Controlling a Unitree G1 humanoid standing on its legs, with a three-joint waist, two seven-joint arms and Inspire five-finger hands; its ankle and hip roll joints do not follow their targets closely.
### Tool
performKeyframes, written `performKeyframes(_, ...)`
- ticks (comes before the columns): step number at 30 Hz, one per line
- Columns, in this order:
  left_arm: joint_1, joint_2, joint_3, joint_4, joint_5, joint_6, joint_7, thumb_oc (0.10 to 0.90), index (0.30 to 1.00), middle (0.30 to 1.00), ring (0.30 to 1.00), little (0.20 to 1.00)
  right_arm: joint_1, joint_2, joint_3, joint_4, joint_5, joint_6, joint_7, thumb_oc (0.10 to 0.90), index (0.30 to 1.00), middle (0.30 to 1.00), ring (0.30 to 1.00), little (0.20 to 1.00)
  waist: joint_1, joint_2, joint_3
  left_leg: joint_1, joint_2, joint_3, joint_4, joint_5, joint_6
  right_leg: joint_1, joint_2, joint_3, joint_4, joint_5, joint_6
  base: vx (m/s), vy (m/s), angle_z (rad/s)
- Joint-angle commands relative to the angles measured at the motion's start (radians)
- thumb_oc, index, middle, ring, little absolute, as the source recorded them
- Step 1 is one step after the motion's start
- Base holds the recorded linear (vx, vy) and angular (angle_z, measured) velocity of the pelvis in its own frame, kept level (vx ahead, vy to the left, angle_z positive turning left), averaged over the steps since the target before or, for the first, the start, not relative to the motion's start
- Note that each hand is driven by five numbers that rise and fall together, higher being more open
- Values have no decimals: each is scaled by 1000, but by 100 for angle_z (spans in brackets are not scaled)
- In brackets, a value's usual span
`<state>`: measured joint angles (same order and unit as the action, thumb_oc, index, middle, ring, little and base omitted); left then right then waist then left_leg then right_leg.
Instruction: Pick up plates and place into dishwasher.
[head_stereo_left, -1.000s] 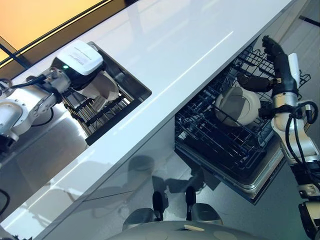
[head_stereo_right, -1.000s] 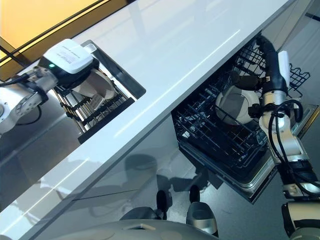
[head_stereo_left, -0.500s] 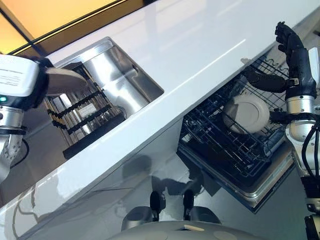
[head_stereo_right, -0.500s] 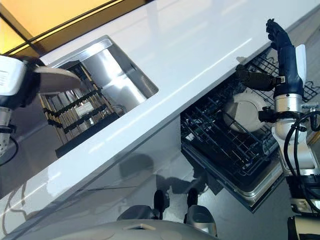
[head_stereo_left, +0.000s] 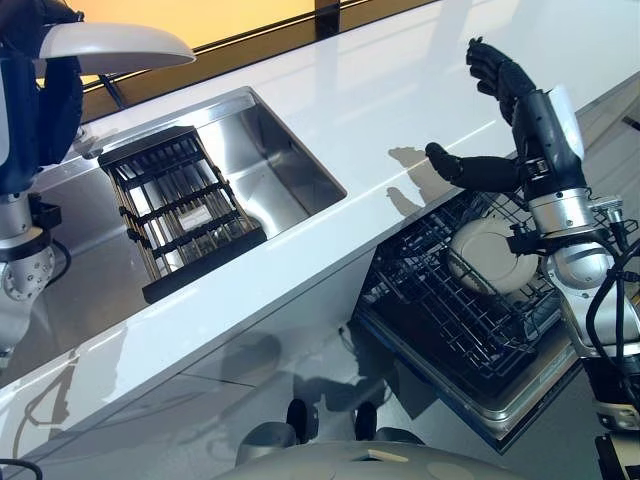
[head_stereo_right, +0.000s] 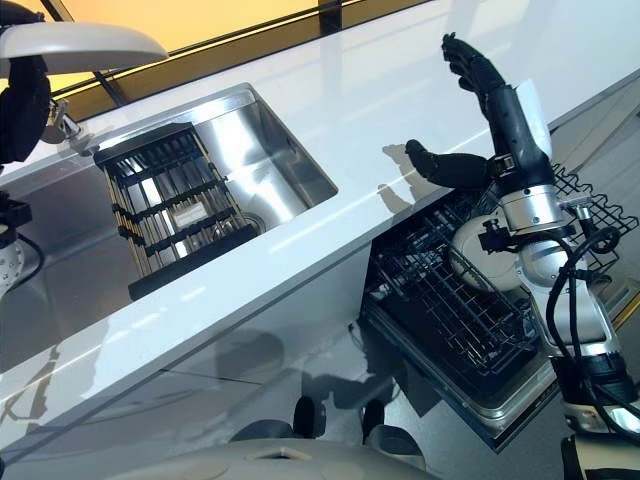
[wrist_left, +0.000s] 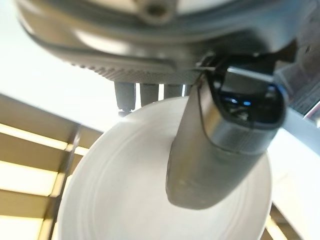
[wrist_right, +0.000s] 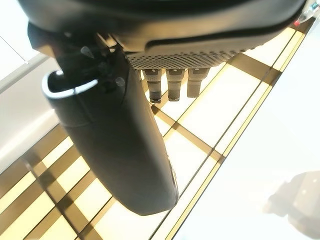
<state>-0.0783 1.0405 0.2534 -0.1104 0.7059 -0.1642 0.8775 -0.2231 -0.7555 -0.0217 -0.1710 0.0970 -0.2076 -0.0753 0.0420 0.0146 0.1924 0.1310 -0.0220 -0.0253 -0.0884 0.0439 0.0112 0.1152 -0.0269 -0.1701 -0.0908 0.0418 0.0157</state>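
Now left hand (head_stereo_left: 40, 110) pinches round white ceramic plate (head_stereo_left: 112, 45) high at far left, over black slatted drying rack (head_stereo_left: 180, 205). Right hand (head_stereo_left: 500, 150) spread, empty, above dark wire dishwasher basket (head_stereo_left: 450, 300). Your risk: thin pinch slips crossing glossy white counter (head_stereo_left: 330, 100).

Left hand (head_stereo_left: 38, 95): raised out of the sink (head_stereo_left: 290, 150) with a white plate (head_stereo_left: 115, 45) pinched between thumb and fingers, now high above the sink's far end, where a second ago it was down at the black dish rack (head_stereo_left: 180, 210) with the plate. Dish rack: the plate seen in it a second ago is gone, its slots bare. Right hand (head_stereo_left: 500, 120): lifted from just over the dishwasher rack (head_stereo_left: 450, 300) and the plate standing there to a position above the white counter (head_stereo_left: 380, 90) edge, fingers still spread with the thumb out.
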Motion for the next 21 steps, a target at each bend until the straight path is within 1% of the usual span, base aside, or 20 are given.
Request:
performKeyframes(1,-130,38,19,13,-88,-29,36,100,300,300,300,200,-79,-34,-12,-113,69,-76,36,800,900,900,900,900,-34,12,-144,-6,-47,31,26,-115,-9,-11,57,-19,130,-179,24,0,0,0)
performKeyframes(2,-135,38,16,8,-96,-38,29,100,300,300,300,200,-79,-35,-12,-118,77,-76,45,800,900,900,900,900,-34,12,-145,-6,-47,31,27,-116,-9,-11,57,-19,129,-178,25,0,0,0)
performKeyframes(3,-151,23,-7,-13,-114,-75,1,100,300,300,300,200,-85,-33,-4,-140,94,-73,64,800,900,900,900,900,-39,10,-145,-7,-49,36,39,-123,-8,-13,57,-14,128,-177,25,0,0,0)
performKeyframes(5,-166,-9,-44,-41,-99,-116,-28,100,300,300,300,200,-96,-24,8,-154,84,-87,69,800,900,900,900,900,-40,6,-143,-11,-55,40,66,-138,-4,-13,56,-6,126,-174,24,-2,-3,-2)
performKeyframes(7,-179,-28,-74,-66,-97,-136,-52,100,300,300,300,200,-106,-20,20,-162,70,-97,61,800,900,900,900,900,-40,4,-141,-15,-58,44,84,-147,-2,-12,57,-1,123,-170,24,-9,-4,-7)
performKeyframes(8,-195,-52,-105,-91,-84,-159,-77,100,300,300,300,200,-119,-12,34,-171,72,-105,60,800,900,900,900,900,-40,2,-139,-17,-61,45,94,-153,1,-10,58,3,120,-166,24,-11,1,-9)
performKeyframes(10,-226,-87,-158,-116,-68,-182,-118,100,300,300,300,200,-142,8,58,-177,56,-117,56,800,900,900,900,900,-43,2,-139,-13,-61,47,91,-154,4,-9,59,9,122,-165,26,-10,7,-10)
performKeyframes(13,-271,-112,-215,-131,-71,-193,-161,100,300,300,300,200,-166,23,87,-190,55,-110,64,800,900,900,900,900,-49,5,-141,-4,-57,46,68,-144,5,-11,61,13,130,-168,30,-8,17,-6)
performKeyframes(17,-345,-138,-300,-140,-95,-206,-224,100,300,300,300,200,-184,41,122,-201,42,-111,78,800,900,900,900,900,-58,12,-145,8,-46,40,8,-110,0,-19,63,11,150,-175,37,-11,9,-5)
performKeyframes(21,-395,-159,-352,-136,-128,-235,-253,100,300,300,300,200,-219,51,153,-196,40,-101,85,800,900,900,900,900,-63,9,-145,9,-47,43,13,-113,2,-25,60,11,162,-179,37,-8,0,0)
